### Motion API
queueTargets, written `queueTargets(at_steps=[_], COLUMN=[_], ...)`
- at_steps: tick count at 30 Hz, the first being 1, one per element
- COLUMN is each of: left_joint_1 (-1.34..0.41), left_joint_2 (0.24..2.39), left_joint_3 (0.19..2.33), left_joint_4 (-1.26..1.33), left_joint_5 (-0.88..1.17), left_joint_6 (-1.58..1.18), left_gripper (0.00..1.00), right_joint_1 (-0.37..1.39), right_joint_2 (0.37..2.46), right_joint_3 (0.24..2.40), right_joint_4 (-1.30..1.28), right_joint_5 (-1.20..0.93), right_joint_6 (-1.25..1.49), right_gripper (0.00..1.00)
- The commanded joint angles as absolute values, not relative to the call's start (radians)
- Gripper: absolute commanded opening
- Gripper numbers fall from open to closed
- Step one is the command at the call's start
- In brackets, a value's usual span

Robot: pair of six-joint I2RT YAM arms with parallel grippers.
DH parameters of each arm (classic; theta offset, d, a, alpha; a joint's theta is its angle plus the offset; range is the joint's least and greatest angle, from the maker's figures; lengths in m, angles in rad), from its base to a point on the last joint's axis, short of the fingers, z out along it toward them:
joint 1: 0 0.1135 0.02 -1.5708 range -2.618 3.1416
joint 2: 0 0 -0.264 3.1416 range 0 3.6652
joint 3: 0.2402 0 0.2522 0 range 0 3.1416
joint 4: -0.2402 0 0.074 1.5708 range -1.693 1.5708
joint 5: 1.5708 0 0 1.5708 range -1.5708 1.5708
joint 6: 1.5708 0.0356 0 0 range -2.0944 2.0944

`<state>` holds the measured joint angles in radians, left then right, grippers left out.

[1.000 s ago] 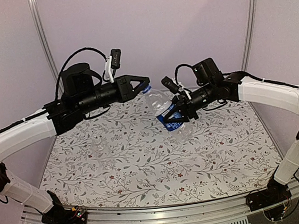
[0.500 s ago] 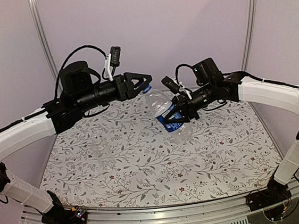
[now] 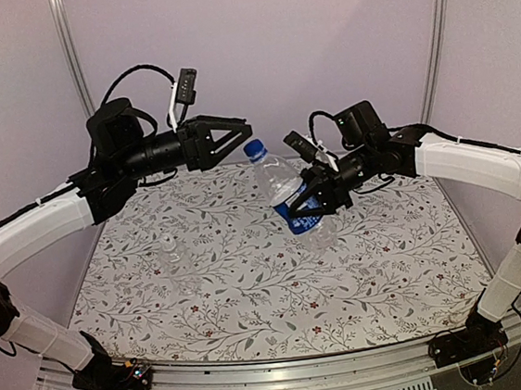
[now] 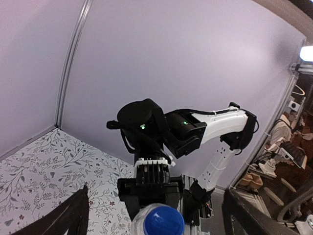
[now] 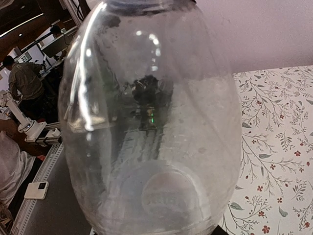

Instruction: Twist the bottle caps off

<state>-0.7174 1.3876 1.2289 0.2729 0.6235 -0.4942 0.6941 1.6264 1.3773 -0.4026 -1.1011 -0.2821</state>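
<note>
blue cap (image 3: 254,148): on the taller bottle (image 3: 282,179), which is held tilted above the counter (image 3: 253,298). right fingers (image 3: 319,192) clamped about its label. left fingers (image 3: 222,124) spread wide, empty, just beside the cap. shorter bottle (image 3: 176,258) upright on the counter, untouched. judged: neither cap off yet.

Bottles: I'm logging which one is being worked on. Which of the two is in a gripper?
The taller, blue-labelled bottle, held tilted by the right gripper, its blue cap on. The shorter unlabelled bottle stands alone on the table.

Overhead and wrist views share the bottle (image 3: 280,182).
</note>
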Motion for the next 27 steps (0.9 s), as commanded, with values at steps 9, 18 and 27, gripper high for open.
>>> queueTargets(at_steps=[9, 18, 27], left_joint_1=[-0.683, -0.683, -0.683], left_joint_2=[1.515, 1.582, 1.591], left_joint_3=[1.350, 1.368, 1.346], left_joint_4=[0.416, 0.469, 0.500], left_joint_5=[1.010, 1.094, 1.118], left_joint_6=[-0.454, -0.493, -0.513], left_gripper=[0.87, 0.73, 0.52], right_joint_1=[0.699, 0.699, 0.699], right_joint_2=[1.628, 1.624, 1.626], right_joint_3=[1.403, 1.401, 1.399], right_joint_4=[-0.392, -0.396, -0.396], right_joint_5=[-1.201, -1.195, -1.187], right_joint_6=[-0.293, -0.293, -0.296], right_gripper=[0.36, 0.36, 0.36])
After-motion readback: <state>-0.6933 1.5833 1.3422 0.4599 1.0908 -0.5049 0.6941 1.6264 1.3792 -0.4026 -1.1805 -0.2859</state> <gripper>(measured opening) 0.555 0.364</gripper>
